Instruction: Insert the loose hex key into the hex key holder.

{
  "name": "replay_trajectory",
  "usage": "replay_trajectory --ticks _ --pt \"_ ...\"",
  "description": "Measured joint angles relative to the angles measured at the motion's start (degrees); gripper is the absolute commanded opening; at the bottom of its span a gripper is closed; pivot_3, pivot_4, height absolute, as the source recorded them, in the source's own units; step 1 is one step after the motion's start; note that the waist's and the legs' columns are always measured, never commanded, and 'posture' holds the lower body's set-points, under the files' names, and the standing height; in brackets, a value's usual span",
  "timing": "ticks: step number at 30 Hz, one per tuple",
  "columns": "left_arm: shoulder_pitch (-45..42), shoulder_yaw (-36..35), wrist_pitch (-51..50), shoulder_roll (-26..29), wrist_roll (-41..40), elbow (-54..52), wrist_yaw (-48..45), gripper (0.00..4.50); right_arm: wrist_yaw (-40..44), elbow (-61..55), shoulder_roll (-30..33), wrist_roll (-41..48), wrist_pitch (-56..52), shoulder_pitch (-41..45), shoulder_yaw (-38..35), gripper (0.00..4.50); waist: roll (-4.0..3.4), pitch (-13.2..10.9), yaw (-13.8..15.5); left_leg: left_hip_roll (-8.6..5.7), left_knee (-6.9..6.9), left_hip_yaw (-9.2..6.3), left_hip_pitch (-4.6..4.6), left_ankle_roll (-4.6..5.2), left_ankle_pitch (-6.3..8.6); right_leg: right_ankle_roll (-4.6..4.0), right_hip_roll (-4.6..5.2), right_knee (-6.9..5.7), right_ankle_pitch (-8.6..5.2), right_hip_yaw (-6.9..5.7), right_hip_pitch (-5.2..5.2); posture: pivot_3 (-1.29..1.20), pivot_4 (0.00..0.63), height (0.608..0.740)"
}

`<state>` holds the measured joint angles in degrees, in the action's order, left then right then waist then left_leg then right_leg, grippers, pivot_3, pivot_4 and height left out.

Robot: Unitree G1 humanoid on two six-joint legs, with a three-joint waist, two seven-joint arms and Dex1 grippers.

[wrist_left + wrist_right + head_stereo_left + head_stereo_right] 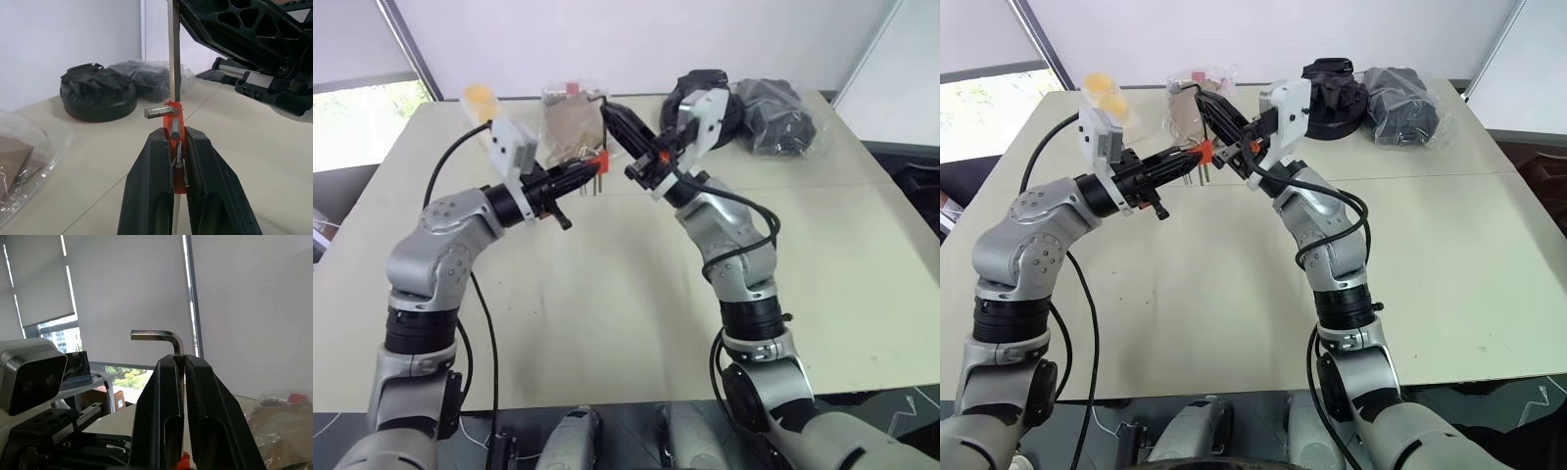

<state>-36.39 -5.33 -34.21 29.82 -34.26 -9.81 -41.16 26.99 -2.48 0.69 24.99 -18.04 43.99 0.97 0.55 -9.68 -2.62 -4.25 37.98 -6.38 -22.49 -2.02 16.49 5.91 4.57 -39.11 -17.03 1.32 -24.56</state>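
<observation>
Right gripper [177,363] clamps the hex key [155,336] upright — shaft directly above the holder [172,113], pinched by the left gripper [177,139].

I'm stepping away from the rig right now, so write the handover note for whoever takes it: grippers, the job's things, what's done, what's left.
Left gripper: shut on the hex key holder, held up above the table.
Right gripper: shut on the loose hex key, bent end sticking out past the fingers.
Position: the key's long shaft runs straight down onto the holder's top edge; whether it has entered a slot cannot be told.
Done: both parts picked up and brought together.
Left: seat the key fully in the holder, then release.
</observation>
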Motion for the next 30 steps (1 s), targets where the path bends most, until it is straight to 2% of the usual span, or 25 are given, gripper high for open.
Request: replay_trajectory --ticks 15,18,21,26,28,30 --pt "0.01 0.0 -0.16 0.0 -0.04 -0.62 0.08 0.0 0.03 0.48 0.0 -0.28 1.01 -0.39 0.56 0.06 0.0 0.0 0.01 0.0 0.0 0.0 0.0 0.0 0.0 0.0 0.0 0.0 0.0 0.0 0.0 0.0 0.15 0.74" --pt "0.01 0.0 -0.16 -0.01 -0.04 -0.62 0.08 0.0 0.04 0.48 0.17 -0.35 1.01 -0.91 0.76 1.15 0.0 0.0 0.01 0.0 0.0 0.0 0.0 0.0 0.0 0.0 0.0 0.0 0.0 0.0 0.0 0.0 0.15 0.74" --pt "0.01 0.0 -0.16 -0.03 -0.04 -0.62 0.09 0.0 0.83 0.23 0.9 -0.16 0.09 -2.11 1.15 2.63 0.0 0.0 0.02 0.0 0.0 0.0 0.0 0.0 0.0 0.0 0.0 0.0 0.0 0.0 0.0 0.0 0.15 0.74" --pt "-0.06 0.09 -0.19 -0.27 -0.03 -0.61 0.15 0.0 4.32 -4.03 6.65 0.1 -2.34 -8.91 2.35 2.63 0.0 0.0 0.33 -0.02 0.01 -0.02 -0.01 0.0 0.0 0.0 0.02 0.06 0.0 -0.01 0.05 0.0 0.15 0.74" --pt "0.13 0.07 -0.2 -0.6 -0.11 -0.9 0.13 0.0 8.16 -10.1 14.37 1.65 -5.25 -16.71 1.87 2.63 0.02 0.0 1.04 -0.06 0.02 -0.07 -0.01 0.04 0.02 0.0 0.05 0.13 0.0 -0.02 0.13 0.0 0.15 0.74" --pt "0.39 -0.01 -0.24 -0.65 -0.09 -0.81 0.17 0.0 10.22 -12.69 19.43 3.48 -8.24 -22.65 -0.15 2.63 0.03 -0.01 1.48 -0.09 0.02 0.02 -0.01 0.04 0.03 0.01 0.06 0.19 0.0 0.01 0.12 0.0 0.15 0.74"
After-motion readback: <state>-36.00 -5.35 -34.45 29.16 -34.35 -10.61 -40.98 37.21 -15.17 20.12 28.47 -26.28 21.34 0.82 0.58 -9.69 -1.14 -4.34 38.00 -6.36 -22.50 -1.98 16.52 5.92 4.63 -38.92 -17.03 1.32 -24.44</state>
